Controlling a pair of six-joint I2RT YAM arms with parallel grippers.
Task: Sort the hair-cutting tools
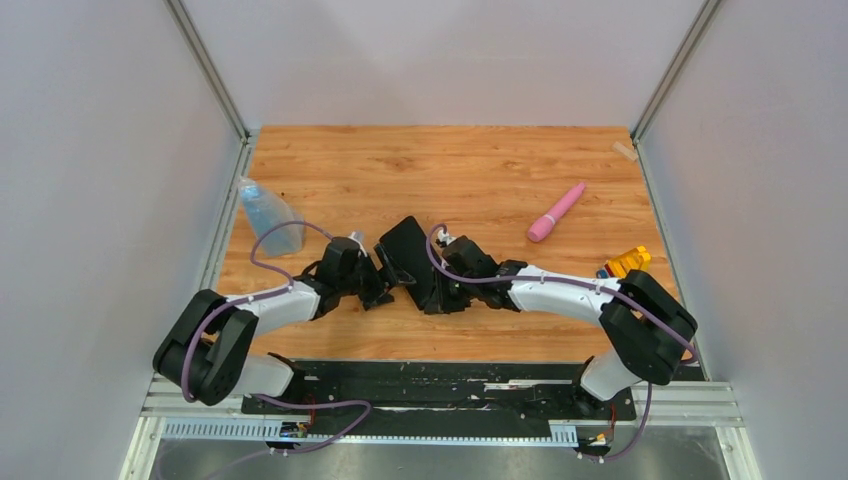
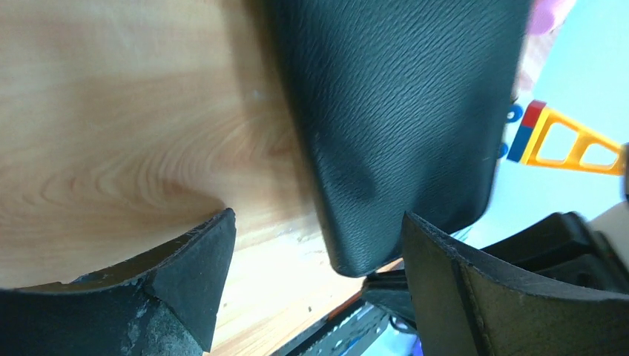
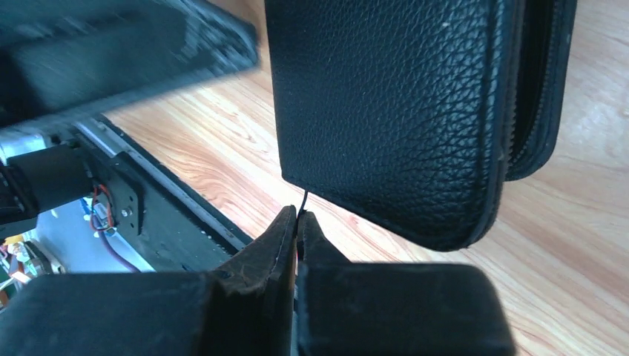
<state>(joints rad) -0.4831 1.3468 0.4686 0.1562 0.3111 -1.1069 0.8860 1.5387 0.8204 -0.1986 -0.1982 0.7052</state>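
**A:** Arm bases are sitting closest in the overhead view. What is lying past them?

**B:** Both grippers are meeting at a black case (image 1: pixel 408 248) on the wooden table (image 1: pixel 450 165). The left gripper (image 1: pixel 388 283) is reaching it from the left and the right gripper (image 1: pixel 440 297) from the right. A pink tool (image 1: pixel 557 212) is lying well beyond the right fingers, with a yellow toy (image 1: pixel 625 263) off to their right. A blue bottle (image 1: pixel 263 210) is resting far to the left of the left fingers.

**A:** And the left wrist?

**B:** Its fingers (image 2: pixel 196 259) are standing spread wide, released, with the case's rounded end lying between them.

**A:** The right wrist?

**B:** Its fingers (image 3: pixel 285 230) are pressing clenched together. They are pinching a thin black strand (image 3: pixel 305 199) hanging from the case's corner just beyond their tips.

**A:** Scissors, combs?

**B:** Neither is showing; I cannot tell where they are lying.
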